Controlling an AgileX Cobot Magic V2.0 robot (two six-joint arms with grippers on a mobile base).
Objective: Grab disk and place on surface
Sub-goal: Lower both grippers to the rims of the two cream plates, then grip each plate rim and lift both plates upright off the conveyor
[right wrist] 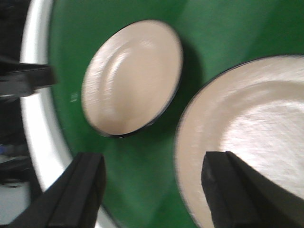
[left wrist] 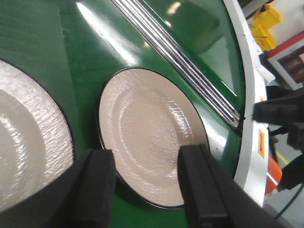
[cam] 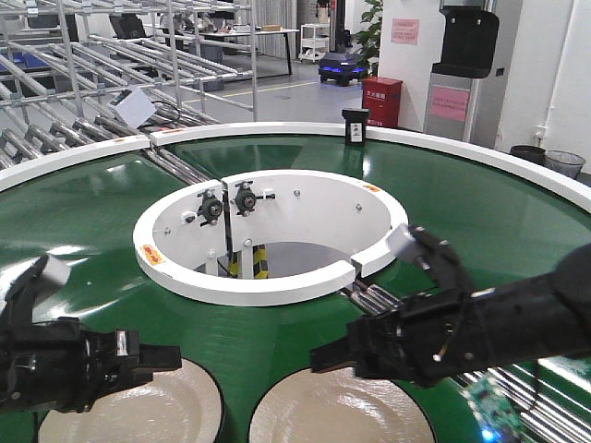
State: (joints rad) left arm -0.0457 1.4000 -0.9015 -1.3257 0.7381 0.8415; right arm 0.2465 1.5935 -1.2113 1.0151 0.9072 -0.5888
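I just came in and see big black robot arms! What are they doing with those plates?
A two-armed robot is reaching over a green belt. Its left gripper hangs open near the left plate, and its right gripper hangs open near the right plate. Both plates lie flat on the belt. Neither gripper holds anything yet.

We're on an industrial floor here, a factory or automation test hall. A big green ring conveyor (cam: 462,212) with white rims (cam: 268,288) fills the foreground. Behind it stand metal roller racks (cam: 185,51). Out on the open grey floor (cam: 277,92) sits a low wheeled cart (cam: 340,66) with blue lights, beside a red cabinet (cam: 381,100).
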